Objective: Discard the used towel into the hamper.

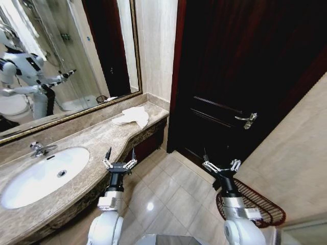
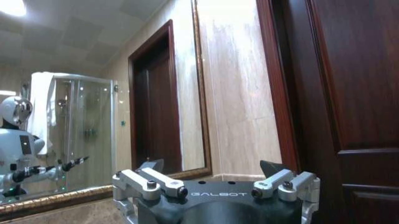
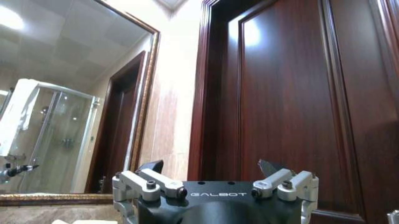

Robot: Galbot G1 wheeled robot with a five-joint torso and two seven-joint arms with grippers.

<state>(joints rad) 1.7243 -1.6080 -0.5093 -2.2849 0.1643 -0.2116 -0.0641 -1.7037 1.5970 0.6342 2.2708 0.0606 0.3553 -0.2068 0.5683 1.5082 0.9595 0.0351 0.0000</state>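
Note:
A crumpled white towel (image 1: 132,117) lies on the marble counter (image 1: 97,135) at its far end, by the wall. The hamper (image 1: 255,206), a dark reddish-brown wire basket, stands on the floor at the lower right, partly hidden behind my right arm. My left gripper (image 1: 120,154) is held roughly level and open beside the counter's front edge, short of the towel, with nothing between its fingers. My right gripper (image 1: 220,163) is also roughly level and open above the floor, just left of the hamper. Both wrist views show open fingertips (image 2: 151,164) (image 3: 151,165) pointing forward.
A white sink (image 1: 43,175) with a chrome faucet (image 1: 38,149) sits in the counter at left. A gold-framed mirror (image 1: 66,51) hangs above it. A dark wooden door (image 1: 245,66) with a metal handle (image 1: 248,120) stands ahead. Tiled floor (image 1: 168,194) lies between my arms.

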